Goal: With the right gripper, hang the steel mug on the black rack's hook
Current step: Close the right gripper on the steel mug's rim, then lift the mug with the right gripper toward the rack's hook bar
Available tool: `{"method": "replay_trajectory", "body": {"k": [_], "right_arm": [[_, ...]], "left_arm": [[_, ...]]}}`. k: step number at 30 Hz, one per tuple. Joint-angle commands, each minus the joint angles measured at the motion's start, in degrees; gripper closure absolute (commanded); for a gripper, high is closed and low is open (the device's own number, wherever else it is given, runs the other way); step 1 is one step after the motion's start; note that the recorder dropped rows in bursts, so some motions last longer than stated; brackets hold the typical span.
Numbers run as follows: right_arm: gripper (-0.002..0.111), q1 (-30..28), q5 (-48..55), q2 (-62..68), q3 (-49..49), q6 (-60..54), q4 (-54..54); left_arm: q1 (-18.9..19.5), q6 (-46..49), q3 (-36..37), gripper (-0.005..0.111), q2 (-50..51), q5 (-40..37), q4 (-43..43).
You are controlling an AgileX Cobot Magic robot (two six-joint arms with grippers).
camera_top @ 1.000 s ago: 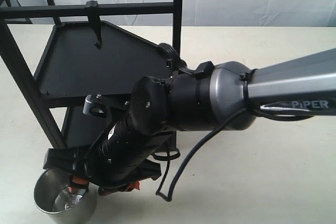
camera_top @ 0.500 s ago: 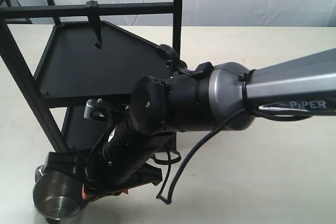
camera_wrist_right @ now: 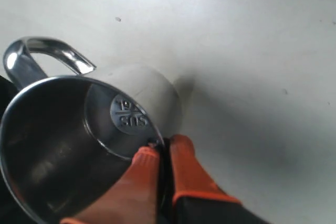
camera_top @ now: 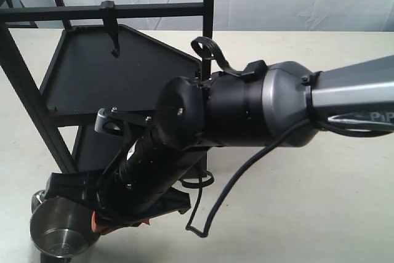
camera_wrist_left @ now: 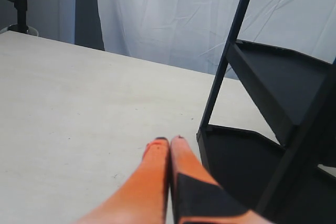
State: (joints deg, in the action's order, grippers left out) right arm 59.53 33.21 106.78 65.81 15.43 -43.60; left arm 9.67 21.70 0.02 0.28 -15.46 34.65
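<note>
Pinching the wall of the steel mug [camera_wrist_right: 100,145] at its rim, the right gripper [camera_wrist_right: 160,153] has its orange fingers [camera_wrist_right: 184,169] closed on thin metal, one inside, one outside. The mug tilts, mouth toward the wrist camera, handle on the side away from the fingers, apparently just clear of the desk [camera_wrist_right: 252,40]. It sits low beside the near foot of the black rack [camera_top: 117,84], well below the hook [camera_top: 112,32] on the rack's upper bar. Such a narrow grip on slick steel could let the mug swivel or slip during the lift, leaving the handle misaligned with the hook. The left gripper [camera_wrist_left: 169,142] is idle, fingers pressed together and empty, held well above the desk away from the rack.
</note>
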Motion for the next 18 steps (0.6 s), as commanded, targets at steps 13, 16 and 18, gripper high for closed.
{"method": "replay_trajectory", "body": {"k": [13,16,18], "right_arm": [[0.109,-0.1,8.4,-13.2,0.1,-5.2,-0.1],[0.109,-0.1,12.6,-16.3,0.1,-5.4,-0.1],[0.109,-0.1,13.9,-18.5,0.1,-5.4,-0.1]], "left_arm": [[0.0,-0.1,0.0,0.105,-0.3,0.5,0.6],[0.0,-0.1,0.0,0.105,-0.3,0.5,0.6],[0.0,-0.1,0.0,0.105,-0.3,0.5,0.6]]}}
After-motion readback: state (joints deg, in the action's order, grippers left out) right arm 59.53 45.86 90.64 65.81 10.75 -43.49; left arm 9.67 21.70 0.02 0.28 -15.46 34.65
